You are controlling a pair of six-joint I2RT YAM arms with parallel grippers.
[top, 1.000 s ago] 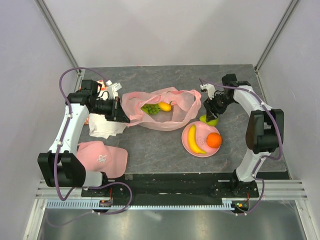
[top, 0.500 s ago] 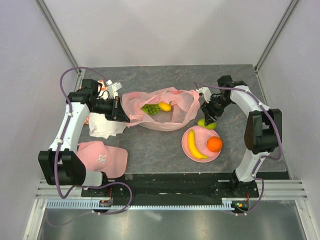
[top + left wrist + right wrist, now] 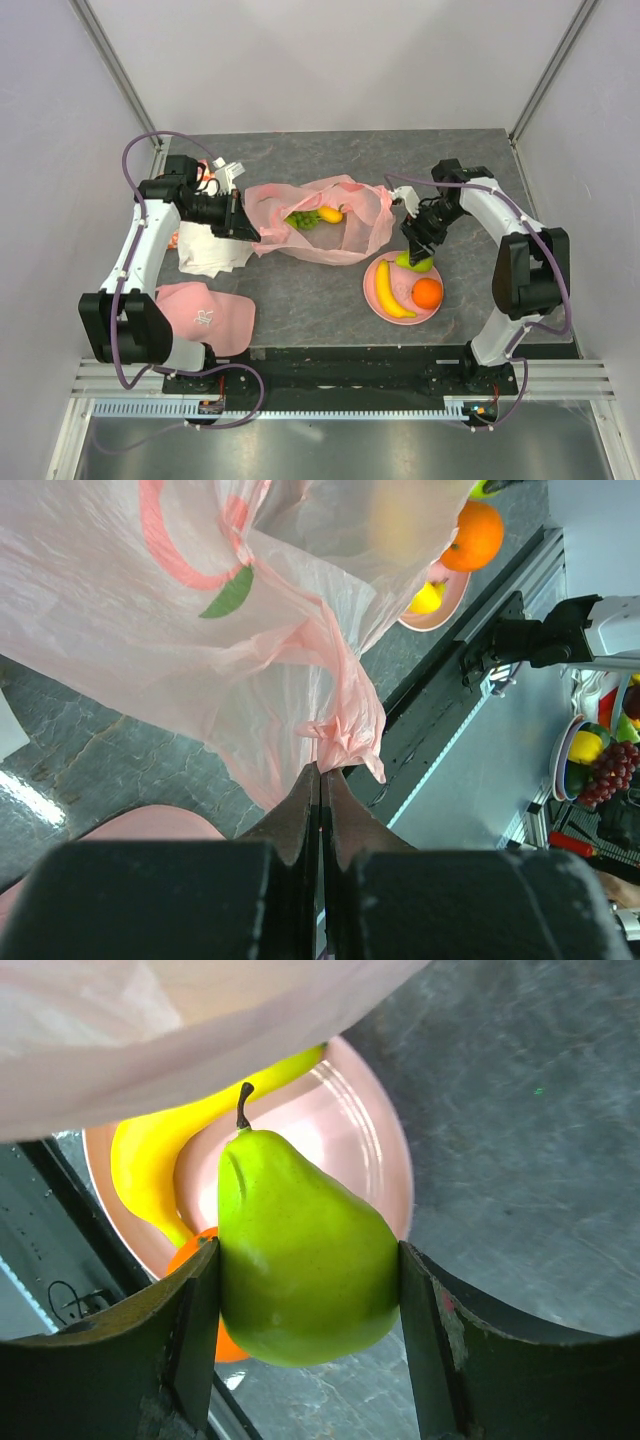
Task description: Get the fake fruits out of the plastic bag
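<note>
Top external: the left pincer (image 3: 243, 228) clamps the edge of the thin translucent pale-pink plastic bag (image 3: 345, 235), which lies on the worktop (image 3: 310, 300) with fake fruits (image 3: 318, 214) inside.

Left wrist: the jaws are together on a twisted bag fold.

Right wrist: the right pincer (image 3: 305, 1250) grips a glossy green plastic pear (image 3: 290, 1210) over the round pink plate (image 3: 350, 1130). Lower it onto bare plate, then release.

Green pear (image 3: 300, 1250), pale-pink plastic bag (image 3: 355, 232)
</note>
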